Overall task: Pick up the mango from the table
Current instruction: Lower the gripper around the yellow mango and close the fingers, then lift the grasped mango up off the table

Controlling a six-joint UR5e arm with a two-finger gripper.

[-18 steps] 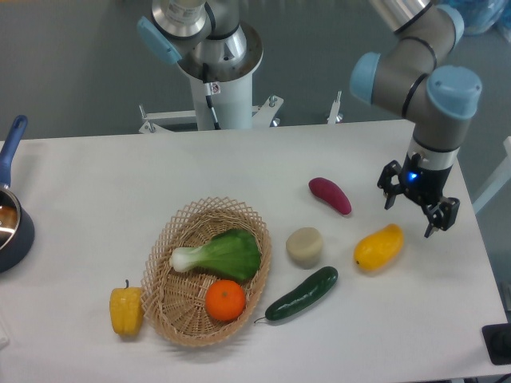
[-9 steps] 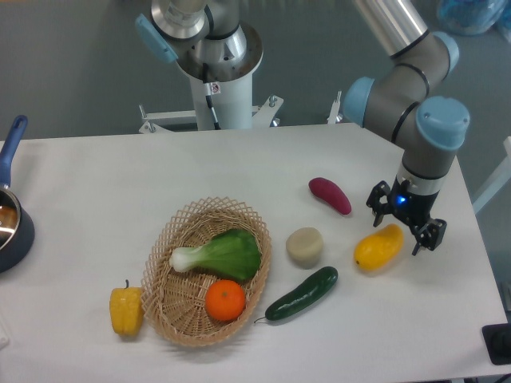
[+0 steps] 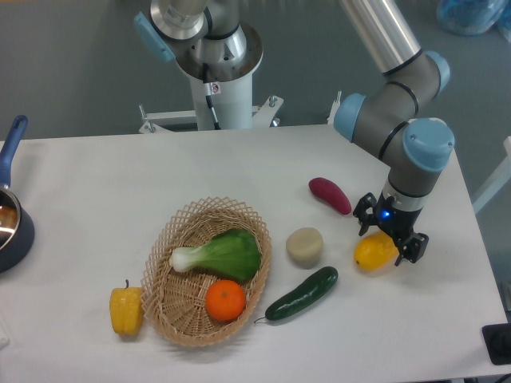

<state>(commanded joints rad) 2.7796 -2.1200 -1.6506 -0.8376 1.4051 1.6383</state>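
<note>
Pincer [image 3: 389, 237] spread wide, straddling mango [image 3: 374, 252] on table [image 3: 96, 199]; fingers not closed, contact unclear.

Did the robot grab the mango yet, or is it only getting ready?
Getting ready. Done: the gripper is right over the mango, with its open fingers on either side of the fruit's right end. In hand: nothing yet, the mango lies on the table. Left: close the fingers on it and lift it up.

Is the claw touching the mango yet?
Cannot tell. In the fixed camera view the open claw straddles the mango and overlaps it, hiding any contact or gap.
</note>
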